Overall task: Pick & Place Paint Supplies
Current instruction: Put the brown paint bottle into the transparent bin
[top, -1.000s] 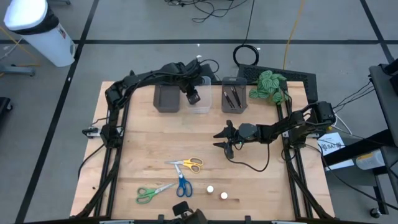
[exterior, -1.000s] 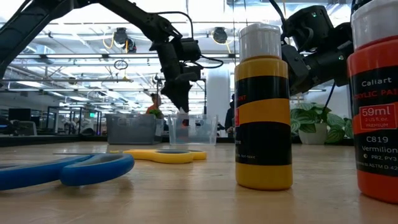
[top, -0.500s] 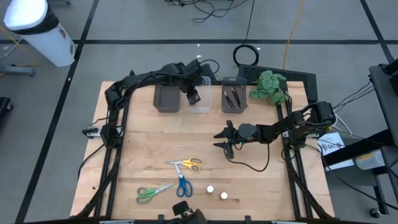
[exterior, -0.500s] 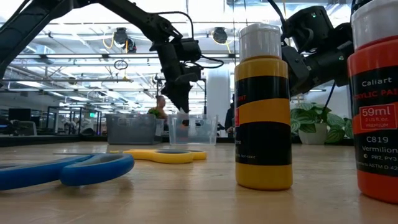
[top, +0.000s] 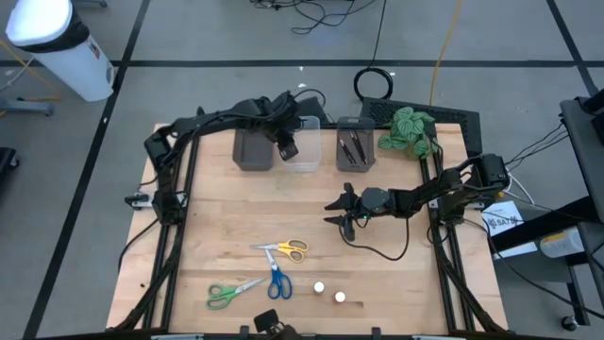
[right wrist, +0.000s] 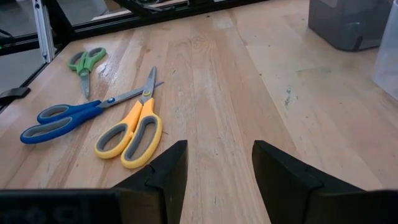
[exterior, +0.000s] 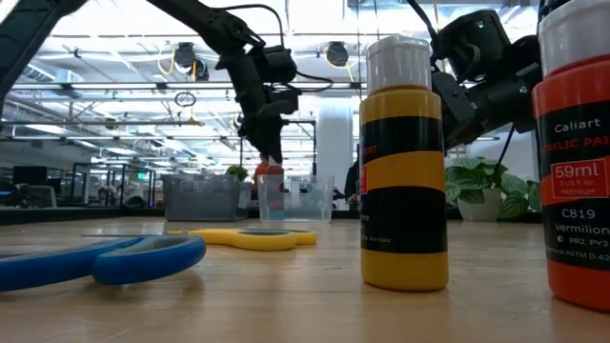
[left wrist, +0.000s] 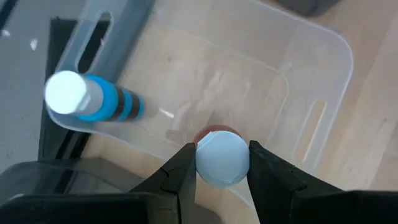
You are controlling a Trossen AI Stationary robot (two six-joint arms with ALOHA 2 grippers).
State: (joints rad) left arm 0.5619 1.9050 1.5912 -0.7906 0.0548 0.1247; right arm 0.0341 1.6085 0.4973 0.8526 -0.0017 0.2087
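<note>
My left gripper (top: 285, 144) is over the clear bin (top: 304, 157) at the far edge, shut on a red paint bottle with a white cap (left wrist: 222, 158). A blue-striped bottle (left wrist: 93, 102) lies inside that bin. My right gripper (top: 342, 210) hovers open over the table's middle. Yellow scissors (top: 288, 249), blue scissors (top: 277, 280) and green scissors (top: 226, 294) lie flat near the near edge. Two white-capped bottles (top: 320, 286) (top: 340, 297) stand beside them, showing yellow (exterior: 403, 162) and orange (exterior: 575, 152) in the low view. Dark brushes (top: 354, 146) lie in the right grey bin. My left gripper pinches the red bottle's white cap (left wrist: 222, 158) between its two fingers (left wrist: 180, 171), coming from above and pointing down. The bottle hangs upright below the fingers, its red body (exterior: 270, 181) reaching down into the clear bin. Whether it stands on the bin's floor I cannot tell.
A second grey bin (top: 252, 149) stands left of the clear one. A green leafy plant (top: 408, 127) sits at the far right corner. A dark cable (top: 382, 250) trails on the wood below the right arm. Bare wood (top: 226, 212) lies between the bins and the scissors.
My left gripper has moved a little up and toward the table's far left over the clear bin, still shut on the bottle. The bottle's red body now shows below the fingers in the low view.
</note>
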